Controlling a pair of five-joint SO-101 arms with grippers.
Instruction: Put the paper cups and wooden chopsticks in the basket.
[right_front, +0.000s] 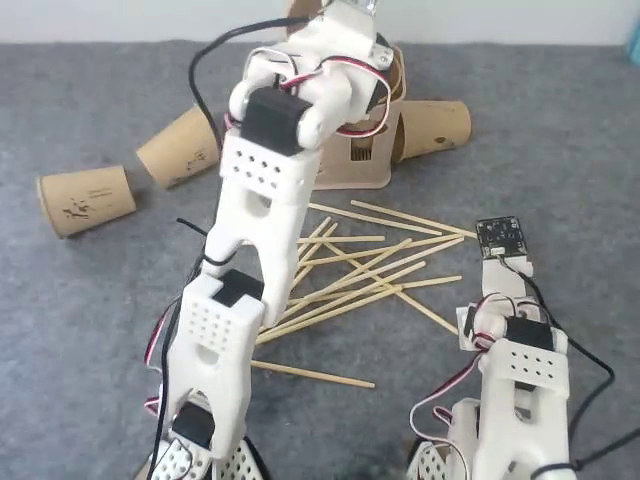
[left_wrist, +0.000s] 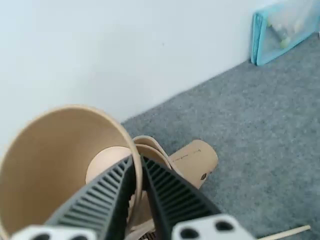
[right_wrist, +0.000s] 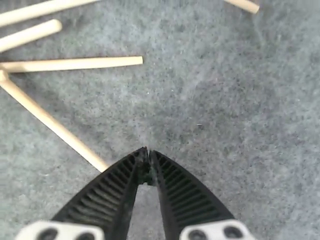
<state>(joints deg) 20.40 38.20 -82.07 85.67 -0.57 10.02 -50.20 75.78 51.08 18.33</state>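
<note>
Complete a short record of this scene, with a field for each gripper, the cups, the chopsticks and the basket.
left gripper: shut on the rim of a paper cup, up by the basket
right gripper: shut, empty, low over the grey carpet beside some chopsticks
loose cups: three on their sides; in the high view two lie left of the basket, one right of it
chopsticks: scattered in a crossed pile on the carpet
basket: plastic, far middle, partly hidden by the left arm
</note>
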